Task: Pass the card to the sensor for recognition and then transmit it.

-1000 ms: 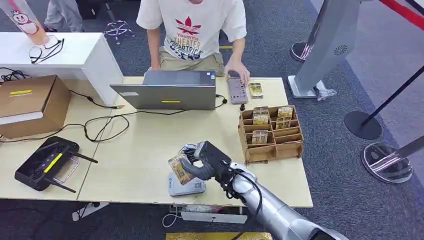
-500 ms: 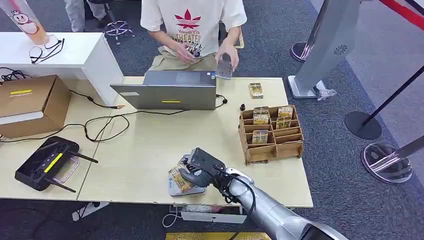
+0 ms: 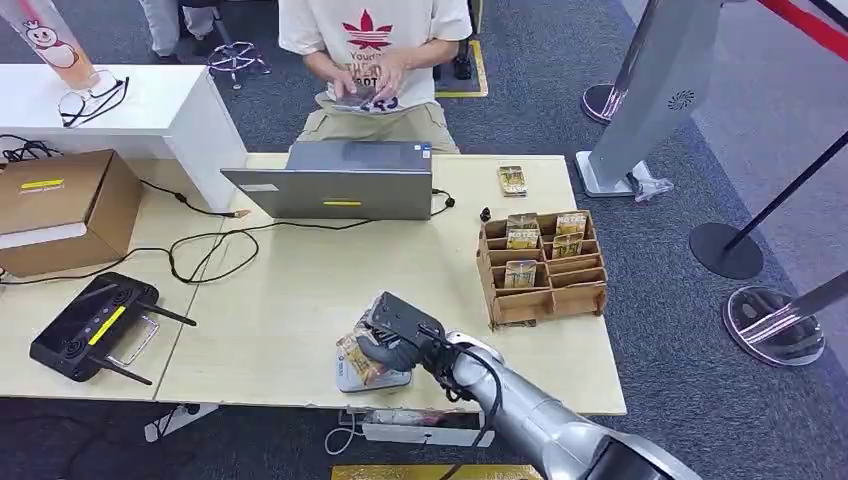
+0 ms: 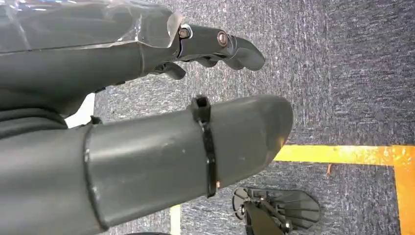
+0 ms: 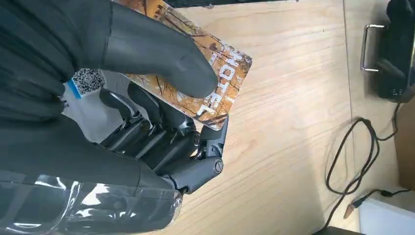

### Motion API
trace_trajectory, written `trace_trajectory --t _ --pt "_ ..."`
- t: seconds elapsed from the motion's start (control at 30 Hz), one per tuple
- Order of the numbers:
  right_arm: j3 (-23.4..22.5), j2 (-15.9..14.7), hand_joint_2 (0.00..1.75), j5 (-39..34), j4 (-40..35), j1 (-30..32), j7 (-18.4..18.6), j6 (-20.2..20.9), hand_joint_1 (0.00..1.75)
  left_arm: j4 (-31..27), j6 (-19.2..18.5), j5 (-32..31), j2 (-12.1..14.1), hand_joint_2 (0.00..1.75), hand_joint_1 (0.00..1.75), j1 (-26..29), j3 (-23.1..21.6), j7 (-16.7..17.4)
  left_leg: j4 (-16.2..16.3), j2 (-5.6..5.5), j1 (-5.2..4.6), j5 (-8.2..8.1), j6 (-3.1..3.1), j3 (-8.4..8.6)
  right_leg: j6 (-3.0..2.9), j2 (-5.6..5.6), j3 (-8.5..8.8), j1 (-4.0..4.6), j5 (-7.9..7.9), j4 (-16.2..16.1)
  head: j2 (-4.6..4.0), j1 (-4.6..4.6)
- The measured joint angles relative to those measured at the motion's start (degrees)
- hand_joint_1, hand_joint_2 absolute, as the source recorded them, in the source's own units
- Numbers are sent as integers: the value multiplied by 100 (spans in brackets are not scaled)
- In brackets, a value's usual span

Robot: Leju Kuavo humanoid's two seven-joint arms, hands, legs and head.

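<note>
My right hand (image 3: 398, 332) holds an orange-brown hotel card (image 3: 357, 357) low over the small grey sensor pad (image 3: 372, 375) at the table's front edge. In the right wrist view the thumb (image 5: 161, 51) presses the card (image 5: 222, 78) from one side and the dark fingers (image 5: 169, 137) curl under it, with the sensor's QR label (image 5: 88, 81) just beside. My left hand (image 4: 161, 117) hangs over dark carpet with its fingers apart and nothing in it.
A wooden card rack (image 3: 541, 265) with several cards stands right of the sensor. A laptop (image 3: 335, 180), cables (image 3: 205, 250), a black controller (image 3: 92, 325) and a cardboard box (image 3: 60, 205) lie to the left. A person (image 3: 375, 60) sits behind the table; a loose card (image 3: 512, 180) lies near them.
My right hand has lowered the card toward the sensor pad. The person picked up a grey device from the table and drew it back to their lap.
</note>
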Motion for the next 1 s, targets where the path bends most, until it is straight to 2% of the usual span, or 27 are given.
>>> trace_trajectory --t 0.2,0.73,1.0 --pt "2 22 175 -48 100 -54 28 -39 175 0 0 0 15 0 0 1 0 11 0 0 0 0 0 0 0 0 -1 0 0 0 0 0" --pt "-15 24 175 -321 437 -314 229 -511 175 0 22 -31 20 0 0 10 0 118 0 0 0 0 0 0 0 0 -1 0 0 0 0 0" --pt "-20 26 175 -387 562 -335 310 -557 175 2 33 -61 13 0 0 8 -4 164 0 0 0 0 0 1 0 0 -1 0 0 0 0 0"
